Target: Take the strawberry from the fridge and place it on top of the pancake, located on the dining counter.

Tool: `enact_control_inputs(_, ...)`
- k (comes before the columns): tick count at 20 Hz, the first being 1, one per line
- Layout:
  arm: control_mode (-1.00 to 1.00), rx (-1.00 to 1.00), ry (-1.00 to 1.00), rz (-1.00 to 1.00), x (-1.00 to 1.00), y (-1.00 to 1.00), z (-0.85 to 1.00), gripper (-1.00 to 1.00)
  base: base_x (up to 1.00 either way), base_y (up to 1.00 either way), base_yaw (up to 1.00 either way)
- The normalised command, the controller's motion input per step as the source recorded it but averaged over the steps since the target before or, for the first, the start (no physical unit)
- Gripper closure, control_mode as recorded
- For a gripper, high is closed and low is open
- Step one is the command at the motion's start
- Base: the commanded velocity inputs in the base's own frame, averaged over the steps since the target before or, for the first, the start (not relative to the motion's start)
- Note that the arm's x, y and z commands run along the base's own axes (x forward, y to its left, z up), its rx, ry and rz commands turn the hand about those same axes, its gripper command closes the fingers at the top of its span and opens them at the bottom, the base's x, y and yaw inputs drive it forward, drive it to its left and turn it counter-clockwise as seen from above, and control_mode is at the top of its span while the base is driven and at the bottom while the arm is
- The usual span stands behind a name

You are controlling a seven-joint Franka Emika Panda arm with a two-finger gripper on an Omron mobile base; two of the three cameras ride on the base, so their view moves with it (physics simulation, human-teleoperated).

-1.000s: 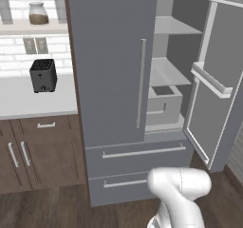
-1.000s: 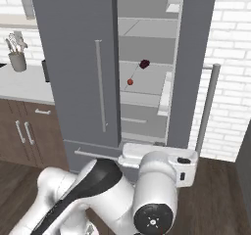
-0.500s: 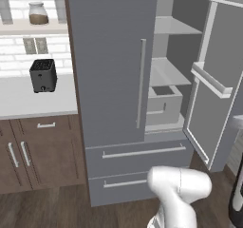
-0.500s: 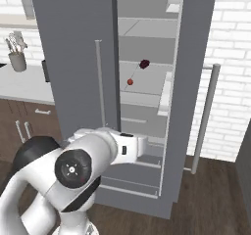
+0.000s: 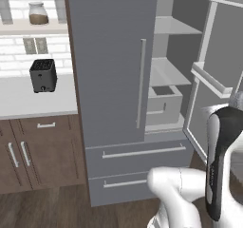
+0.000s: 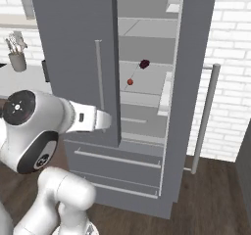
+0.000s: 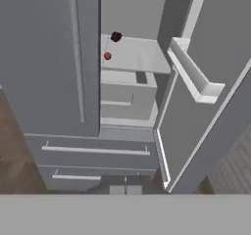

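The fridge point(image 5: 114, 80) stands with its left door shut and its right door point(image 5: 223, 75) swung open. On a pale inner shelf lies the strawberry point(image 6: 130, 82), tiny and bright red, with a darker maroon lump point(image 6: 144, 63) behind it. The hand view looks at the same pair from closer up: the strawberry point(image 7: 107, 56) below the maroon lump point(image 7: 116, 36). My gripper point(image 6: 109, 122) reaches from the left, in front of the shut door's lower edge, well short of the shelf. Its fingers are too hidden to read. The pancake and the dining counter are out of view.
A grey bin point(image 5: 163, 103) sits on the shelf below. Two drawers point(image 5: 142, 153) close off the fridge's bottom. The open door's shelf rail point(image 7: 193, 75) juts out on the right. To the left, a wall counter point(image 5: 33, 99) carries a black toaster point(image 5: 43, 75).
The arm has swung round: its elbow moved to the left of the right base view and the hand now points at the fridge. The fridge and the berry have not moved.
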Motion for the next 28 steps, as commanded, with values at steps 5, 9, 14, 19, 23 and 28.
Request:
enact_control_inputs(5,-1.00,0.00,0.24,0.00,0.37,0.50,0.11,1.00,0.00,0.00,0.00)
enact_control_inputs(9,-1.00,0.01,0.10,0.00,0.40,0.42,0.00,-1.00,0.00,0.00,0.00)
enact_control_inputs(14,-1.00,0.07,0.03,0.00,0.52,0.27,0.00,-1.00,0.00,0.00,0.00)
enact_control_inputs(19,-1.00,0.06,-0.06,0.00,0.44,0.26,0.00,-1.00,0.00,0.00,0.00)
enact_control_inputs(23,-1.00,0.05,-0.02,0.00,0.65,0.34,0.00,-1.00,0.00,0.00,0.00)
enact_control_inputs(28,-1.00,0.01,-0.12,0.00,0.57,0.07,0.00,-1.00,0.00,0.00,0.00)
